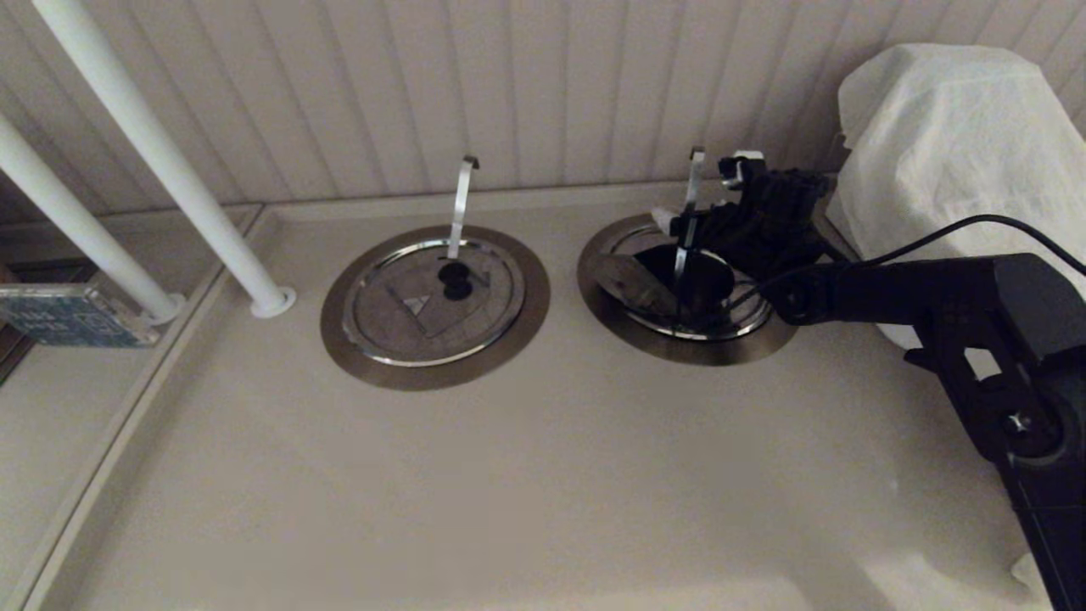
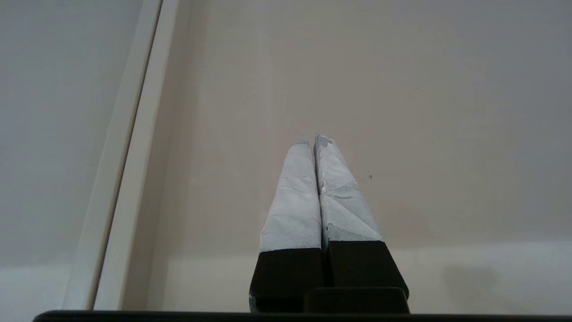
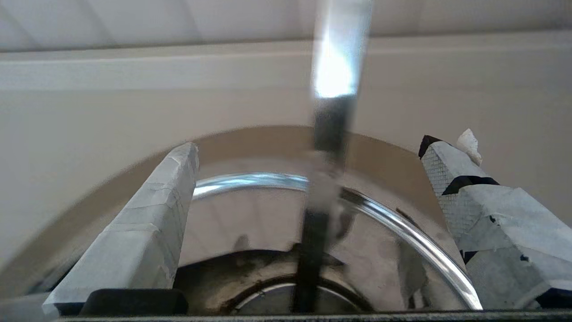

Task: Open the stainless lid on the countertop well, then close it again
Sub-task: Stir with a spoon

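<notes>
The right-hand countertop well (image 1: 768, 339) in the desk (image 1: 543, 492) stands covered, the dark arm mirrored in its lid, so the opening and the closing are both left. The stainless lid (image 1: 624, 284) seems to lie flat in place on the well, though its exact seat is hard to tell. The flat utensil handle (image 1: 694, 182) rises nearly upright from the well's far side. The right gripper (image 3: 313, 197) hovers there, fingers spread wide and holding nothing. The left gripper (image 2: 315, 143) is parked, fingers closed together.

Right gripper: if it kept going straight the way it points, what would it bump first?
Probably the flat steel utensil handle, standing upright between the open right gripper fingers, ahead of them. Depth is unclear.
</notes>
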Controlling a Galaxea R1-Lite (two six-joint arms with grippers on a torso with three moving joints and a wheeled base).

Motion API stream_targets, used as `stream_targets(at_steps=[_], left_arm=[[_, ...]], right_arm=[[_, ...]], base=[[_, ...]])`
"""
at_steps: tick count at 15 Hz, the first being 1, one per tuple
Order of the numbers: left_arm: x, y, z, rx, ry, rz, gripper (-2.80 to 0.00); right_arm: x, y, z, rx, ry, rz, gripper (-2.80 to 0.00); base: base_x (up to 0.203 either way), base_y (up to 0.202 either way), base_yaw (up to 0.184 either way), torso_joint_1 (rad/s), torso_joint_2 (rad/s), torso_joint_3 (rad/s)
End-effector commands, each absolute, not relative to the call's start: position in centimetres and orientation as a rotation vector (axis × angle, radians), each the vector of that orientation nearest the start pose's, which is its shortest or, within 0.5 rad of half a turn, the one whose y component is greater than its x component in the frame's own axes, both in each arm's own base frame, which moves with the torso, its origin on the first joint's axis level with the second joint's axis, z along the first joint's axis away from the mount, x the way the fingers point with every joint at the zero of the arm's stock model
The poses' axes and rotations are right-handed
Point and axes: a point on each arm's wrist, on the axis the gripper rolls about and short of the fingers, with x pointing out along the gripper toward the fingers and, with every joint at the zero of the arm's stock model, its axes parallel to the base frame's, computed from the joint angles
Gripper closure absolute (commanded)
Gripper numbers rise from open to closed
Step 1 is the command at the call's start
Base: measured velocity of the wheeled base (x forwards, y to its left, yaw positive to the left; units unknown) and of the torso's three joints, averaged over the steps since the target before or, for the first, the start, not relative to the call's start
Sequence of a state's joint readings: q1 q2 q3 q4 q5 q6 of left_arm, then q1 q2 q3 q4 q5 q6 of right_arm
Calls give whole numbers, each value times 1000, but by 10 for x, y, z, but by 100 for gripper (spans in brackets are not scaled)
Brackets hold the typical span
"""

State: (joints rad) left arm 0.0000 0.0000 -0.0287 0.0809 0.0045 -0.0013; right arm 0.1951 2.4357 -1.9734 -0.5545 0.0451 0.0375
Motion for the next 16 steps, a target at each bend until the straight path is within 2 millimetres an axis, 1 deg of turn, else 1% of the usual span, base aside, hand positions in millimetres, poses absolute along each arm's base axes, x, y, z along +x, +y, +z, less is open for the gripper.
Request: stream_targets(at_steps=[1, 5, 8, 11, 16], left_arm=[[-25, 0, 75, -1, 52, 6, 0], [-25, 0, 76, 0, 51, 5, 0], [-25, 0, 76, -1, 50, 5, 0], [-25, 0, 75, 0, 52, 5, 0], [-25, 0, 75, -2, 51, 6, 0]], right_arm=[[516, 103, 179, 42, -64, 245, -280], [516, 102, 181, 39, -73, 244, -280], [514, 101, 187, 42, -86, 239, -280], [511, 100, 198, 47, -128, 232, -280], [509, 100, 202, 49, -140, 231, -280]], base=[[0, 0, 0, 0, 0, 0], [0, 0, 0, 0, 0, 0], [0, 0, 0, 0, 0, 0], [0, 0, 0, 1, 1, -13], [0, 0, 0, 2, 1, -156]])
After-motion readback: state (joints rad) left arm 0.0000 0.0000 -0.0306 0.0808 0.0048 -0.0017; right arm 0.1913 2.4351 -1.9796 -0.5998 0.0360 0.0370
